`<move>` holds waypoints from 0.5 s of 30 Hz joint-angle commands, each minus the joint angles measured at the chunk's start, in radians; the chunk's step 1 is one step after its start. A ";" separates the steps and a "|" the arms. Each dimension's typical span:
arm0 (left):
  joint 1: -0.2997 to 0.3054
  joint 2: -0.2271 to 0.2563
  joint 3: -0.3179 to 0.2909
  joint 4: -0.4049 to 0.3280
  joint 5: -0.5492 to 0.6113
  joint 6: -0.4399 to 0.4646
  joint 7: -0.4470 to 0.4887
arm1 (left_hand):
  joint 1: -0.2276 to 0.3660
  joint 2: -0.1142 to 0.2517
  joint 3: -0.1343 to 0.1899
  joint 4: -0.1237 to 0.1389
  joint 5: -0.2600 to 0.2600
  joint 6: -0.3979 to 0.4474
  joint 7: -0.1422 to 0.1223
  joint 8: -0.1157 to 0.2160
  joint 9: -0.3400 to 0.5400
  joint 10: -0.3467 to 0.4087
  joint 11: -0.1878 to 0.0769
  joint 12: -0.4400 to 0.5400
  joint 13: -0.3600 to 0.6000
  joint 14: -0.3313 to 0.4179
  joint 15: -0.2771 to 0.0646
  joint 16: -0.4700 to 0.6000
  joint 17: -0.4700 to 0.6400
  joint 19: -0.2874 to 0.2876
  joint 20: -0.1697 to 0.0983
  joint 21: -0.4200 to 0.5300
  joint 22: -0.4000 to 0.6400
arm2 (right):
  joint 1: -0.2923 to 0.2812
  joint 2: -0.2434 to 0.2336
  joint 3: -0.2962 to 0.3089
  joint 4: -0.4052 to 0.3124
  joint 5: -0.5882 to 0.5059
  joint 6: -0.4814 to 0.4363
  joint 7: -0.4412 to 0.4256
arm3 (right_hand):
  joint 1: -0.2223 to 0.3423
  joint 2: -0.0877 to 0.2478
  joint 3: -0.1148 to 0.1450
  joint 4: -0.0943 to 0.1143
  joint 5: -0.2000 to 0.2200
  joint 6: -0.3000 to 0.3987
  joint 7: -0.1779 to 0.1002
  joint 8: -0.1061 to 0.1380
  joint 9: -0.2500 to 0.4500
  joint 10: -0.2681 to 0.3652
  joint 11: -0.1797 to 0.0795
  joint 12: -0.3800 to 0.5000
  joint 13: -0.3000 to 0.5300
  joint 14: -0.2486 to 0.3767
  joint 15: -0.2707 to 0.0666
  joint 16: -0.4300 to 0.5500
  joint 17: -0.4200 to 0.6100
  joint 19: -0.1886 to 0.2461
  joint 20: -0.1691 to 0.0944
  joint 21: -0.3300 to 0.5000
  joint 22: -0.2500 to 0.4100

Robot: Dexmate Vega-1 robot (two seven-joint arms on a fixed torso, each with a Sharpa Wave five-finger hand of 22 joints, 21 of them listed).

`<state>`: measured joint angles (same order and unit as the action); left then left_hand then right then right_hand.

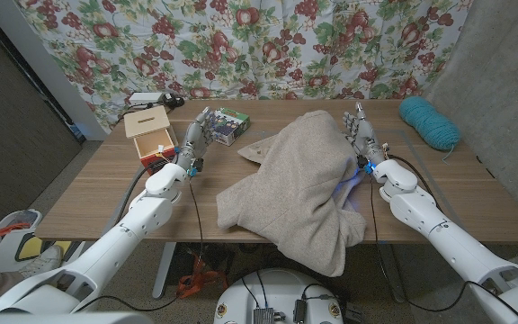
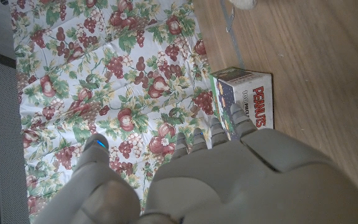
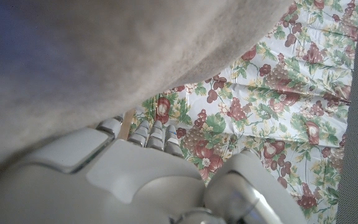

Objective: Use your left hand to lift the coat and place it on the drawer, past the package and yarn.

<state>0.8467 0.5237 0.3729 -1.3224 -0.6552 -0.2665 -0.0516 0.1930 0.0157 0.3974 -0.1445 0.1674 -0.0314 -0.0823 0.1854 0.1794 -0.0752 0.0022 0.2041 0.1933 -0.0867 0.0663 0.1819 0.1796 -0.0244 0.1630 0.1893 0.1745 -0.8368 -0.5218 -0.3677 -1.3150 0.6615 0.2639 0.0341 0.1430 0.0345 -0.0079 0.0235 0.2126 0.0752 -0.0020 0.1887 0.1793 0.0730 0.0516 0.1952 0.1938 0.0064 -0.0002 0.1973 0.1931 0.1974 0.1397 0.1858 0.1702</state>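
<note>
At table centre the beige coat (image 1: 299,184) lies heaped, one edge hanging over the near side, untouched by the left hand (image 1: 193,142), which stands empty with fingers spread beside the Peanuts package (image 1: 229,125). Right hand (image 1: 361,135) is also empty and spread, just beside the coat's far edge. The wooden drawer (image 1: 149,135) is at far left, the teal yarn (image 1: 428,121) far right. Best move, I'd say: reach left hand right, grab thick fabric near the top, lift high so trailing cloth doesn't drag the package.
</note>
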 commanded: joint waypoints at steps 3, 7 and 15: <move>-0.019 0.031 0.030 -0.015 0.003 0.018 -0.084 | 0.009 0.006 0.009 0.002 0.007 -0.015 0.006 -0.001 0.003 -0.034 0.005 -0.004 0.003 -0.039 0.007 -0.008 0.001 -0.022 0.008 -0.004 0.002 | 0.002 -0.001 -0.001 -0.007 -0.011 0.000 -0.009 | 0.006 0.001 0.000 0.005 0.003 0.006 0.000 0.004 0.005 0.008 -0.002 0.005 0.004 0.003 -0.001 0.006 0.005 0.009 -0.002 0.005 0.002; -0.015 0.031 0.032 -0.020 0.004 0.016 -0.083 | 0.009 0.007 0.010 0.002 0.007 -0.015 0.006 -0.001 0.003 -0.035 0.007 -0.004 0.003 -0.042 0.008 -0.008 0.001 -0.025 0.007 -0.004 0.002 | 0.005 -0.001 -0.003 -0.006 -0.013 0.000 -0.007 | 0.006 0.002 0.000 0.005 0.003 0.005 0.000 0.004 0.005 0.008 -0.002 0.005 0.004 0.004 -0.001 0.006 0.005 0.008 -0.002 0.005 0.002; -0.004 0.035 0.035 -0.040 0.008 0.019 -0.076 | 0.009 0.007 0.010 0.002 0.007 -0.016 0.006 -0.001 0.002 -0.038 0.006 -0.004 0.003 -0.047 0.010 -0.007 0.001 -0.029 0.008 -0.004 0.002 | 0.002 -0.003 -0.003 -0.012 -0.013 -0.006 -0.012 | 0.007 0.002 0.000 0.004 0.003 0.006 0.000 0.004 0.005 0.008 -0.002 0.005 0.004 0.004 -0.002 0.006 0.005 0.009 -0.002 0.005 0.002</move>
<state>0.8335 0.5495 0.3965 -1.3373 -0.6527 -0.2529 -0.1199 0.1982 0.0210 0.4015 -0.1403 0.1673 -0.0388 -0.0748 0.1853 0.1793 -0.1013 0.0073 0.2041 0.1932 -0.1239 0.0771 0.1775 0.1795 -0.0494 0.1661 0.1844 0.1752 -0.8360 -0.5228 -0.3682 -1.3212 0.6531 0.2625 0.0271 0.1430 0.0345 -0.0079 0.0234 0.2126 0.0752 -0.0019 0.1887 0.1791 0.0729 0.0516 0.1951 0.1938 0.0063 -0.0002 0.1972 0.1930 0.1973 0.1397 0.1857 0.1701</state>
